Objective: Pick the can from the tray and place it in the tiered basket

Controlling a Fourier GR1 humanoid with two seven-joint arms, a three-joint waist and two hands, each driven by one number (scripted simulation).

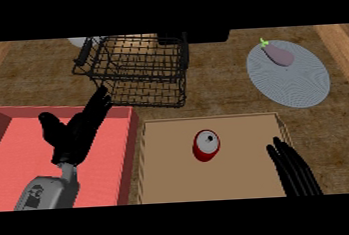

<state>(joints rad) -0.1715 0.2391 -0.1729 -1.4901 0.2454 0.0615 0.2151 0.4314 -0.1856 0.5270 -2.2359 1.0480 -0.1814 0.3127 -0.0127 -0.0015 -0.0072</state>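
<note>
Can (206, 145) sits in the tray (166, 182), untouched. My right hand (293, 171) waits beside it, fingers (281, 154) straight and apart; left hand (75, 137) rests open. Risk: a sideways approach tips the can, which then rolls and never reaches the basket (134, 66).

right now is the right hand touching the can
Apart. The head view shows a strip of bare tray between the right hand and the can.

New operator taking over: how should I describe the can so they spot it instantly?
Find the tan tray in the near middle, right of the red tray. The can sits alone inside it: small, red, silver-topped.
</note>
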